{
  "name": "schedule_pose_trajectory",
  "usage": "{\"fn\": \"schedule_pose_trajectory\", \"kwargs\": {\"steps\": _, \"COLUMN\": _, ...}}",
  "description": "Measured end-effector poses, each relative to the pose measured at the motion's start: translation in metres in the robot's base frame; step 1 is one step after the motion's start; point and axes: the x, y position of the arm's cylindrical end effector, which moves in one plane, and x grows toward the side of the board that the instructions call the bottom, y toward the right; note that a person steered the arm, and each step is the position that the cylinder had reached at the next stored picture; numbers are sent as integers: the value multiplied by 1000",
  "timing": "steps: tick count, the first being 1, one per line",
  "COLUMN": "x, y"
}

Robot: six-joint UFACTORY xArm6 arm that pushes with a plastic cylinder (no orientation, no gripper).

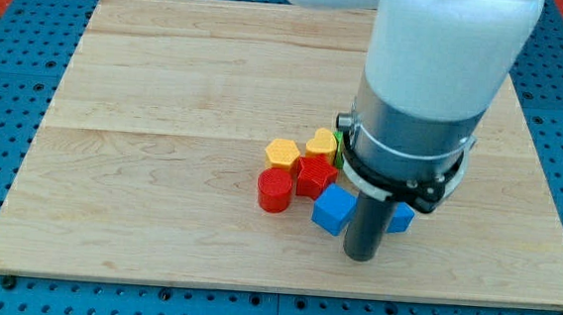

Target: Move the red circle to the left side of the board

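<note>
Judging from this single view, you have the task barely begun: the red circle point(273, 190) sits just below the middle of the board point(168, 80), at the nine o'clock edge of a tight cluster, and the whole stretch of board toward nine o'clock is still to be crossed. You have no claw to report, only a rod; its tip point(362, 256) rests at the cluster's five o'clock, beside the blue cube point(332, 210) and well clear of the circle. Touching or nearly touching the circle are a red star-like block point(312, 176) and a yellow hexagon, with a yellow heart point(320, 143) beyond them. Another blue block point(402, 218) and something green point(336, 141) are mostly hidden behind the arm.
</note>
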Motion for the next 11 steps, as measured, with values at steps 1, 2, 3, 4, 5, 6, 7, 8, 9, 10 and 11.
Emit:
{"fn": "schedule_pose_trajectory", "kwargs": {"steps": 1, "x": -23, "y": -10}}
{"fn": "schedule_pose_trajectory", "kwargs": {"steps": 2, "x": -45, "y": 3}}
{"fn": "schedule_pose_trajectory", "kwargs": {"steps": 3, "x": -59, "y": -38}}
{"fn": "schedule_pose_trajectory", "kwargs": {"steps": 4, "x": -58, "y": -96}}
{"fn": "schedule_pose_trajectory", "kwargs": {"steps": 5, "x": -58, "y": -125}}
{"fn": "schedule_pose_trajectory", "kwargs": {"steps": 6, "x": -58, "y": -146}}
{"fn": "schedule_pose_trajectory", "kwargs": {"steps": 7, "x": -57, "y": -137}}
{"fn": "schedule_pose_trajectory", "kwargs": {"steps": 8, "x": -39, "y": -136}}
{"fn": "schedule_pose_trajectory", "kwargs": {"steps": 9, "x": -39, "y": -151}}
{"fn": "schedule_pose_trajectory", "kwargs": {"steps": 10, "x": -39, "y": -202}}
{"fn": "schedule_pose_trajectory", "kwargs": {"steps": 11, "x": -38, "y": -195}}
